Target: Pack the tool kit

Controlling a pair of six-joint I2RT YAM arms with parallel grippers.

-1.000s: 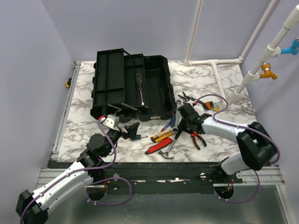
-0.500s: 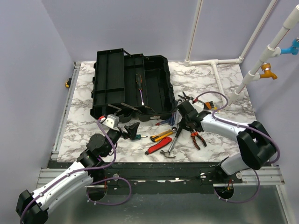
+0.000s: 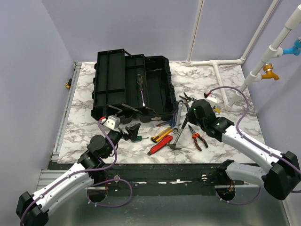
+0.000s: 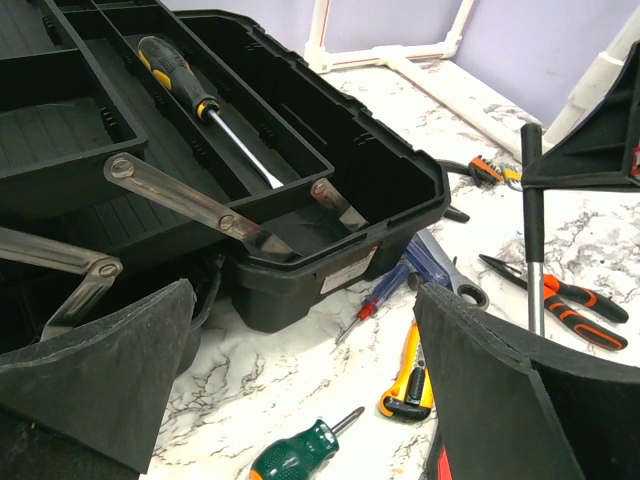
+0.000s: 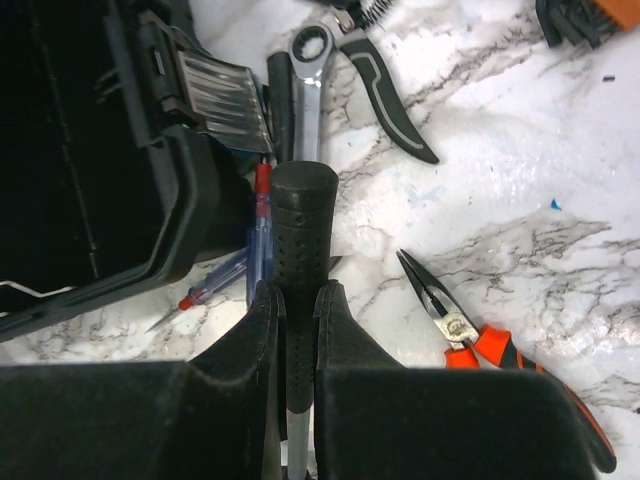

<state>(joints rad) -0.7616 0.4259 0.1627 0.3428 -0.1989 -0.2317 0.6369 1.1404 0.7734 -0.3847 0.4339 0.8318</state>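
The black toolbox (image 3: 162, 61) stands open at the back left, with a yellow-and-black screwdriver (image 3: 140, 89) in its tray (image 4: 230, 150). My right gripper (image 3: 188, 120) is shut on the hammer's black handle (image 5: 303, 230). The hammer (image 3: 177, 137) slopes down from the gripper, and its head is low near the table. Its shaft (image 4: 533, 240) looks nearly upright in the left wrist view. My left gripper (image 3: 131, 132) is open above a green screwdriver (image 4: 300, 455), with nothing between its fingers (image 4: 100, 380).
Loose tools lie in front of the toolbox: a yellow utility knife (image 3: 162, 137), a red one (image 3: 157, 147), orange pliers (image 3: 196, 140), blue screwdrivers (image 5: 258, 235), a ratchet wrench (image 5: 308, 70) and black-handled cutters (image 5: 385, 85). White pipes (image 3: 214, 63) run along the back right.
My right gripper has shut on the hammer's handle and raised that end. The right arm has swung out to the right. The left arm has not moved.
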